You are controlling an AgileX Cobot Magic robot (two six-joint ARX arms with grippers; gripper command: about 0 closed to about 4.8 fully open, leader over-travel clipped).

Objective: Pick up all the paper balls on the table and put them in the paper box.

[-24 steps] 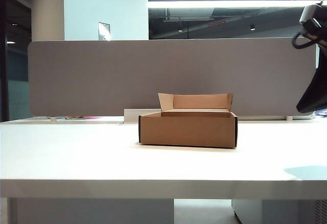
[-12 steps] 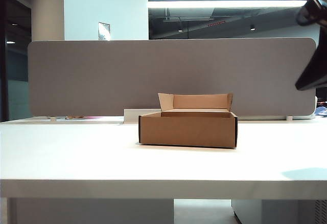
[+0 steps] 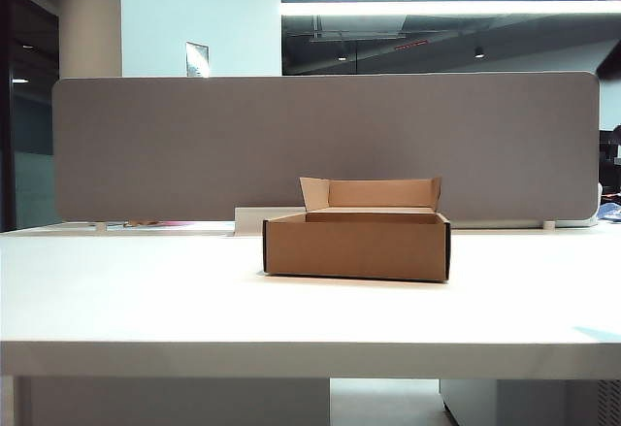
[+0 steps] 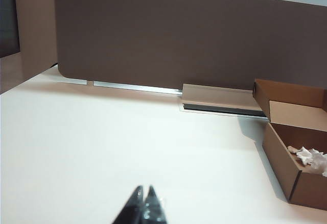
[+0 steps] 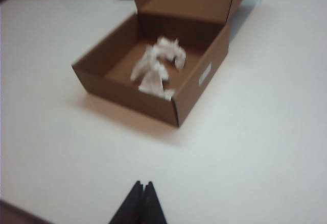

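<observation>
You see only dark, pointed fingertips: the left gripper (image 4: 143,207) glossy black, the right gripper (image 5: 141,202) matte black.

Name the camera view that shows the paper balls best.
The right wrist view: it looks down into the paper box at the paper balls. The left wrist view catches only an edge; the exterior view hides them.

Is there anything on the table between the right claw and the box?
No. In the right wrist view, only bare white table lies between the shut right gripper and the box.
</observation>
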